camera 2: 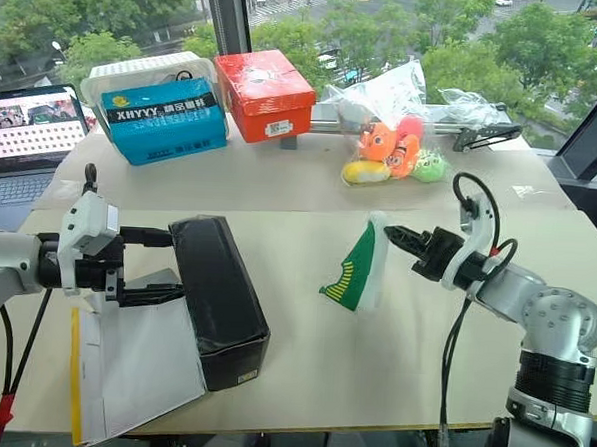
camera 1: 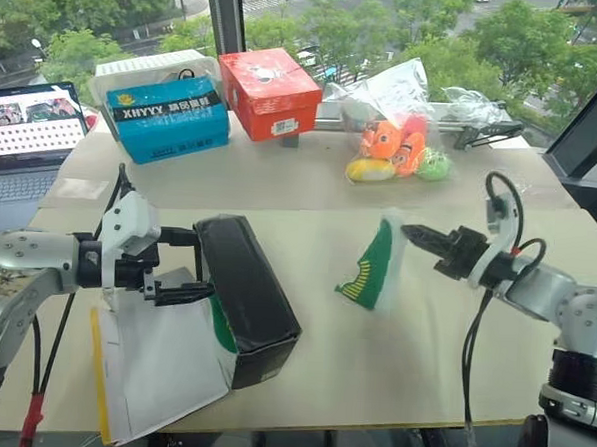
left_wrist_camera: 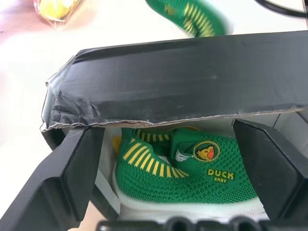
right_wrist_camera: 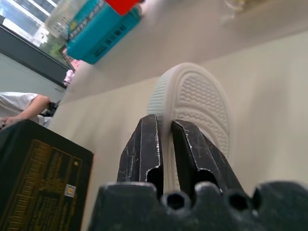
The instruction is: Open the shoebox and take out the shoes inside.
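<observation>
The shoebox [camera 1: 245, 296] lies on its side on the table, black wall up. Its lid [camera 1: 161, 367], white lining up with a yellow edge, is spread flat toward me. My left gripper [camera 1: 186, 268] is open at the box's mouth, one finger near the upper wall and one lower. Between its fingers [left_wrist_camera: 72, 178], inside the box, lies a green shoe [left_wrist_camera: 187, 168] with yellow stripes and a duck badge. To the right, a second green shoe [camera 1: 371, 267] stands on edge on the table. My right gripper [camera 1: 406, 232] is just opening at the rim of its white sole [right_wrist_camera: 197, 101].
At the back stand a blue box [camera 1: 169, 117], a red-orange box [camera 1: 270, 90] and a plastic bag of plush toys [camera 1: 398, 144]. A laptop [camera 1: 28, 129] sits at the far left. A person's arm [right_wrist_camera: 19, 108] shows beyond the table.
</observation>
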### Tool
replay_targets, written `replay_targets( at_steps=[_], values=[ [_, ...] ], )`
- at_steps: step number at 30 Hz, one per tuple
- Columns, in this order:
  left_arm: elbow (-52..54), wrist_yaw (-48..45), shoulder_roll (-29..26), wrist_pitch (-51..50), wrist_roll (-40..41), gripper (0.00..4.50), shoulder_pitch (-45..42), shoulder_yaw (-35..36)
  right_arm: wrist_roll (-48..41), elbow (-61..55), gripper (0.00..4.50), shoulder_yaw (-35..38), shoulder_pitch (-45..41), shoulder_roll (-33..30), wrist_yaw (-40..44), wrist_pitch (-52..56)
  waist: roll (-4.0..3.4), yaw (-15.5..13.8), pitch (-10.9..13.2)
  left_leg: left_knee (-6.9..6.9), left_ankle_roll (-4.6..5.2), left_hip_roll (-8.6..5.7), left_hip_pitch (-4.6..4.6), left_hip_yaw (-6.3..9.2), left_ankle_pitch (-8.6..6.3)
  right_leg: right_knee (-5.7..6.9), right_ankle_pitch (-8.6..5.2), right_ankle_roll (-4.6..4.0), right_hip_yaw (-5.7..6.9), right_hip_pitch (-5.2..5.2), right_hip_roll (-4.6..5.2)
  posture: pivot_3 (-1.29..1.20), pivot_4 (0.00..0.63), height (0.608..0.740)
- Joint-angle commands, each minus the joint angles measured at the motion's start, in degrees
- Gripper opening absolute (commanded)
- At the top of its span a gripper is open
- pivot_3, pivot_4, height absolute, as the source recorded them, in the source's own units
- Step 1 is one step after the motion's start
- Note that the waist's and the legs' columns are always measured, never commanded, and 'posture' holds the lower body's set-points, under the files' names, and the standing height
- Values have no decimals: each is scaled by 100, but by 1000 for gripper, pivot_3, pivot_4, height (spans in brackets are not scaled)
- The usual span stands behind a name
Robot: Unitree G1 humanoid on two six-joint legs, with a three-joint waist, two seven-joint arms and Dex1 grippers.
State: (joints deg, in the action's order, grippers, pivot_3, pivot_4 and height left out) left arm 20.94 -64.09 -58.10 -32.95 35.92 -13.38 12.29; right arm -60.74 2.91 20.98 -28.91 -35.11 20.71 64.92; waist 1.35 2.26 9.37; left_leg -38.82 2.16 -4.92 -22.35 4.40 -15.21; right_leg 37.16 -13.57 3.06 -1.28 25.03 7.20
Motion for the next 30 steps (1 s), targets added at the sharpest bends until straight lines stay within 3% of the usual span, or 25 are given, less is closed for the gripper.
replay_targets(
  at_steps=[1,5,8,11,16,21,24,30],
  values=[
    [159,9,-40,41,37,4500,19,165,526,317,1916,-69,-32,-262,303,-364,0,-8,0,-1,1,0,-1,0,-1,-1,0,0,0,0,0,0,150,739],
    [223,31,-64,26,48,4500,130,251,1312,372,3306,-444,63,-861,689,-653,-1,-21,0,0,2,-1,-3,0,-1,-4,1,1,0,2,1,0,150,739],
    [238,39,-70,29,57,4500,168,276,2226,4,4319,-1052,275,-1682,1019,-1066,-2,-50,1,-2,2,-2,-3,0,-1,-4,1,1,0,2,2,0,150,739],
    [228,42,-67,38,61,4500,164,263,2260,-196,4420,-1015,154,-1839,1220,-1088,-2,-66,1,-5,2,-1,-2,-2,-2,-5,0,2,2,1,2,0,150,739],
    [138,9,-46,93,17,4500,76,160,1205,-1057,4420,-639,-859,-1015,1032,-344,-5,56,3,-3,0,30,8,-27,-1,-4,15,-5,-27,0,-19,0,150,739],
    [83,-17,-28,99,-6,4500,-33,65,1074,-1556,4420,-1234,-1264,-85,676,-45,1,-52,0,-7,-2,67,5,-28,-2,-15,23,-10,-23,-4,-58,0,150,739],
    [78,-32,-32,82,-1,4500,-75,46,1347,-1428,3666,-1544,-1182,233,524,-79,1,-114,0,-8,-4,67,-7,-29,-2,-14,25,-9,-24,6,-57,0,150,739],
    [73,-59,-43,86,-27,4500,-115,23,1991,-785,1676,-1923,-861,429,658,-502,1,-151,0,-9,-21,66,-12,-29,6,-16,27,-10,-24,11,-58,0,150,739]
  ],
)
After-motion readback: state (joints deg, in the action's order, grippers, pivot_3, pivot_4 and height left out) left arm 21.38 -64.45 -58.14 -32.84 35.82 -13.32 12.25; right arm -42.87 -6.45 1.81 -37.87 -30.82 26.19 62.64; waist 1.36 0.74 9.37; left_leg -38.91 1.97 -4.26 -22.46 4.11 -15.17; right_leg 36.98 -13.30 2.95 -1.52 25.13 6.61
